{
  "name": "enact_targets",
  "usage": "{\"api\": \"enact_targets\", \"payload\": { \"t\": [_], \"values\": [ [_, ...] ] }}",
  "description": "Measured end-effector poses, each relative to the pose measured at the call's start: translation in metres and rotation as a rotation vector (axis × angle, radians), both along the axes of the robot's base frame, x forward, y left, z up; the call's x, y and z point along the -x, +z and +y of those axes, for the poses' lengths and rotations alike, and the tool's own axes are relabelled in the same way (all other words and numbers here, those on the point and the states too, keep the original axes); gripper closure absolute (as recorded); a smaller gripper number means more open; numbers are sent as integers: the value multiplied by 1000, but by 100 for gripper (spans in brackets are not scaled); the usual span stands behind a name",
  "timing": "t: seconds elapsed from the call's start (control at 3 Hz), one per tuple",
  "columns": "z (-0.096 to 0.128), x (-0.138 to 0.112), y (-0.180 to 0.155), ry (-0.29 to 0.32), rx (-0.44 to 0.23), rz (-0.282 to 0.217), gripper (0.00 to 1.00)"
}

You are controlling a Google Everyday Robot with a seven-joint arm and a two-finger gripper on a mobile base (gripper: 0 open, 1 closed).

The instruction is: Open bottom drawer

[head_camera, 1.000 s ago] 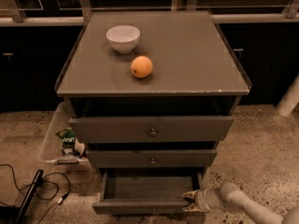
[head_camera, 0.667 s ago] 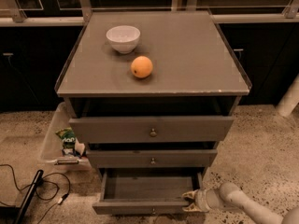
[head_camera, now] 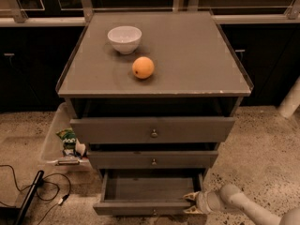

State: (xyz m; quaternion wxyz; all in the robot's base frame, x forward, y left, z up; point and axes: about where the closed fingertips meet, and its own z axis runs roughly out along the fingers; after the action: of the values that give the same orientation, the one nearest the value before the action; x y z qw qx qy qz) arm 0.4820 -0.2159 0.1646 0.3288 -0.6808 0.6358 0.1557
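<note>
Step in hand: letting go of the drawer, the pull itself being over. The bottom drawer stands well out from the cabinet, with its shallow grey inside open to view.
Bottom drawer: lowest of the three and the one with the thinnest front. It sits near the floor, its front panel the part nearest the camera and well forward of the two fronts above.
Gripper: the gripper is low down at the near right, right at the right end of the bottom drawer's front panel. Its pale arm reaches in from the lower right corner.
Jaws: they are spread, not clamped on the panel's end.
Other drawers: the top drawer and the middle drawer each stand a little forward of the frame.
Worktop: the worktop carries a white bowl at the far left. An orange lies just near and right of it, apart from the bowl.
Floor, left: a clear bin with a green packet stands beside the cabinet, and a black cable trails nearer.
Next move: the pull is over. The call is probably to draw the arm back to the right, straight and level so the drawer is not nudged shut or skewed.
</note>
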Motion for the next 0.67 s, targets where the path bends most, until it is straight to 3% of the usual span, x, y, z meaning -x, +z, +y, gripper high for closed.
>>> {"api": "enact_targets", "payload": {
  "t": [0.33,0.67],
  "values": [
    [-7,22,-23,-4,-30,66,24],
    [-7,22,-17,-4,-30,66,47]
  ]
}}
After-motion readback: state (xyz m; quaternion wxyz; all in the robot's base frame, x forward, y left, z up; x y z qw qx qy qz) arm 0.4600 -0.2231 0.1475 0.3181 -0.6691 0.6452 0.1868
